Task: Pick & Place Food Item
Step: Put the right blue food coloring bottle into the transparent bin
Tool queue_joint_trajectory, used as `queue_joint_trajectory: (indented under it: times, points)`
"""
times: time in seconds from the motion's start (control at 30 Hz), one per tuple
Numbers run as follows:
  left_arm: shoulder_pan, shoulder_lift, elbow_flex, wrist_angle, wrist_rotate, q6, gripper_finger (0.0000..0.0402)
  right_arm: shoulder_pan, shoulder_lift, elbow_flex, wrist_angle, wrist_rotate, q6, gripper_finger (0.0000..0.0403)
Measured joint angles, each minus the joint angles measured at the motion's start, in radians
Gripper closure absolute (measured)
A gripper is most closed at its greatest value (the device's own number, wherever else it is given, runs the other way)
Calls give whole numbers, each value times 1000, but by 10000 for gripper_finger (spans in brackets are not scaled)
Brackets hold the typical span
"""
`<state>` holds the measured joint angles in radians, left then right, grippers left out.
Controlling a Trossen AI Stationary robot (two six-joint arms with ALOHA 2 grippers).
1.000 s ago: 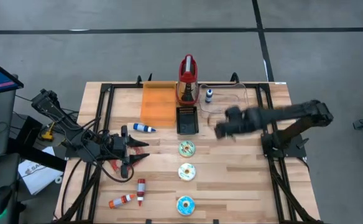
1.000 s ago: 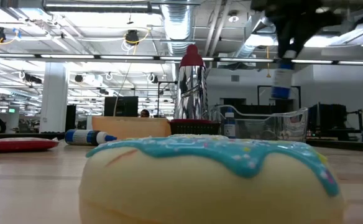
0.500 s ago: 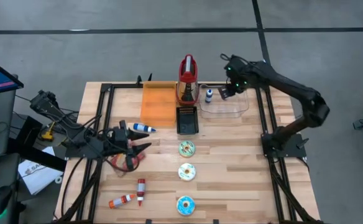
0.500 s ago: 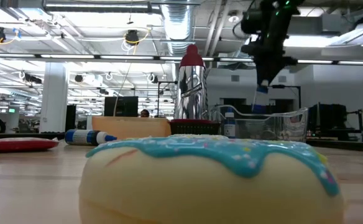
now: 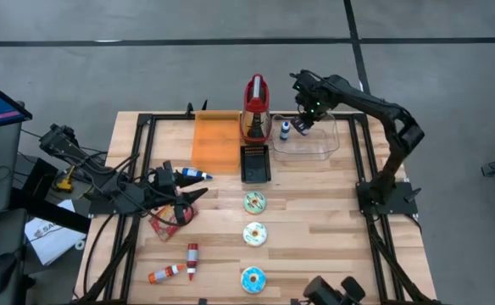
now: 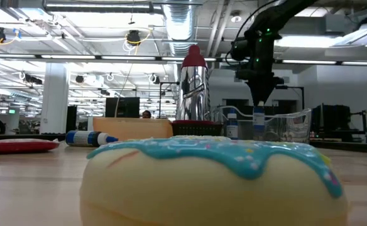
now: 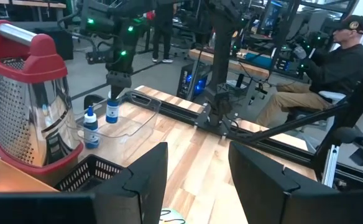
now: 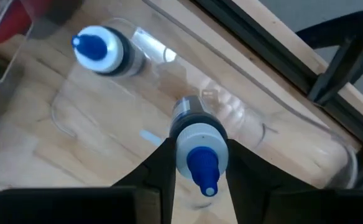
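high view, change: a second ago my right gripper [image 5: 303, 124] was blurred over mid-table; it has swung to the far side and now hangs over the clear tray [image 5: 319, 149]. that serves the bottles, not the food job.
high view, food item: the red snack packet [image 5: 160, 223] lies on the table's left part, mostly under my left gripper [image 5: 182, 202], not lifted. i can't read its long axis here.
low view: the packet [image 6: 20, 145] lies flat at the far left, long side running across the picture. which end leads, i can't tell.
left wrist view: my left claw [image 7: 197, 163] is spread with nothing between the fingers, aimed level across the table, not at the packet.
right wrist view: my right claw pinches a blue-capped bottle [image 8: 197, 148] over the tray, a second bottle [image 8: 101, 48] beside it.
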<state>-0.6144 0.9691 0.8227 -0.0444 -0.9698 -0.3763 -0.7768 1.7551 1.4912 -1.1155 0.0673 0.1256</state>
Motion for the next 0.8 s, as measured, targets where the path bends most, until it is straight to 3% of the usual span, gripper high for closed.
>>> queue_joint_trajectory:
  times: [0.8]
  points:
    - [-1, 0, 0, 0, 3, -22, 234, -15, 33, 2, 100, -71, 49, 300]
